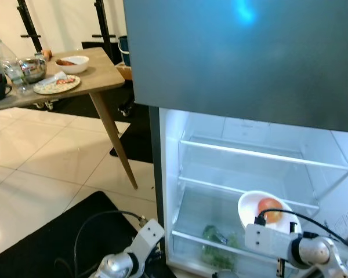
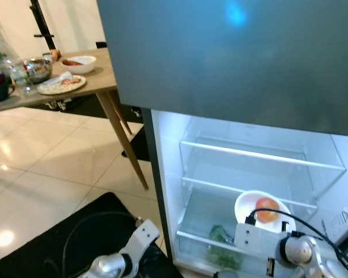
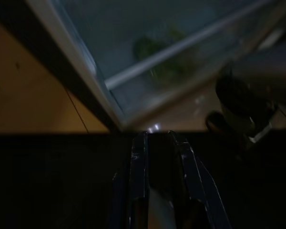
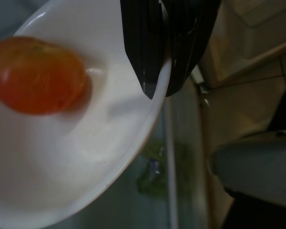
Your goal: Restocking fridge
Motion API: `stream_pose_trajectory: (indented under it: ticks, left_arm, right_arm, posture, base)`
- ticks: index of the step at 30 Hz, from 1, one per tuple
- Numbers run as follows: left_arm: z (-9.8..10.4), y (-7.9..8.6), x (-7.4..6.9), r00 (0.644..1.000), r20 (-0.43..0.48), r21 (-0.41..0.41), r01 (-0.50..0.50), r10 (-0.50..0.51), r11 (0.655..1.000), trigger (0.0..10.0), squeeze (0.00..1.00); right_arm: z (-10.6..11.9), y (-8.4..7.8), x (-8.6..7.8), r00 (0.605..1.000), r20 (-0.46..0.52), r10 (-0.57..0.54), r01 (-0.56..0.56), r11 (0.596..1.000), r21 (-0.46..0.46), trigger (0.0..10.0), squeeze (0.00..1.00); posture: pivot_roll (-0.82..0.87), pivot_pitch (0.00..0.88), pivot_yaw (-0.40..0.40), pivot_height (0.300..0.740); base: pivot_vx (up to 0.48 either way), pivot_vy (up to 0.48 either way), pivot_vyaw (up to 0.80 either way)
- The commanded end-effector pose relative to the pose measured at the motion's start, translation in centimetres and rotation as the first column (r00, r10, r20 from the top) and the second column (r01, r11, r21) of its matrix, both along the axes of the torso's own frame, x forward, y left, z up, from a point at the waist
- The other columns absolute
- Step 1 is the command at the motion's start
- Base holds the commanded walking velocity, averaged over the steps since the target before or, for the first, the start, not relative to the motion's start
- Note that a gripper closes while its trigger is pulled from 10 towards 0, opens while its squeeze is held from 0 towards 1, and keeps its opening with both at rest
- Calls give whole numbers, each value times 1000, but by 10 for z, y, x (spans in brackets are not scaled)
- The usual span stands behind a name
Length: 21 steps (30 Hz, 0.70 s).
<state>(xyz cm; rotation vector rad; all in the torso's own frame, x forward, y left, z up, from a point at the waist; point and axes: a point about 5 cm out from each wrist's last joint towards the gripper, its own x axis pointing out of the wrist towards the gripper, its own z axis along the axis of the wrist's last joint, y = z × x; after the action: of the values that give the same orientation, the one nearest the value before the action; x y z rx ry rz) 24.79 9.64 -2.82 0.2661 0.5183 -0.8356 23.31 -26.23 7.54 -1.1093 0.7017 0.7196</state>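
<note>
The fridge [image 1: 162, 174] stands open with lit glass shelves [image 1: 261, 156]. A white bowl [image 1: 252, 205] holding an orange tomato [image 1: 270, 208] hangs in front of the lower shelf. My right gripper [image 4: 161, 88] is shut on the bowl's rim [image 4: 157, 102], one finger inside and one outside. Green leafy vegetables [image 1: 216, 236] lie in the bottom drawer. My left gripper [image 3: 159, 143] hangs low over the black mat by the fridge's lower corner, its fingers close together with nothing between them.
A wooden table [image 1: 101, 72] at the back left carries a white bowl [image 1: 74, 62], a plate [image 1: 57, 85], a metal bowl [image 1: 33, 68] and bottles. A black mat [image 1: 46, 243] lies before the fridge. Glossy tiled floor [image 1: 40, 156] stretches left.
</note>
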Motion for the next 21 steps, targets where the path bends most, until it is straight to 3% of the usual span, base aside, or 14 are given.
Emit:
stream_pose_trajectory:
  ticks: [1,3,8,21]
  left_arm:
    - [11,-9,9,998,62,-43,-9,12,999,10000,0]
    - [23,-13,20,991,132,-81,-8,19,997,10000,0]
    - [36,-19,28,979,204,-118,8,16,993,10000,0]
    - [38,-27,21,967,253,-143,69,-31,987,10000,0]
  right_arm:
    - [14,-3,7,998,55,-9,9,1000,-9,10000,0]
    - [21,-7,11,997,72,-18,20,1000,-20,10000,0]
    - [28,-11,13,996,81,-23,26,999,-31,10000,0]
    - [41,-13,9,998,62,-12,15,999,-39,10000,0]
  posture:
    - [-201,26,50,608]
    - [-200,27,48,598]
    - [-196,24,47,583]
    - [-195,20,50,538]
  base:
    - [0,0,0]
    - [0,0,0]
    - [0,0,0]
    - [0,0,0]
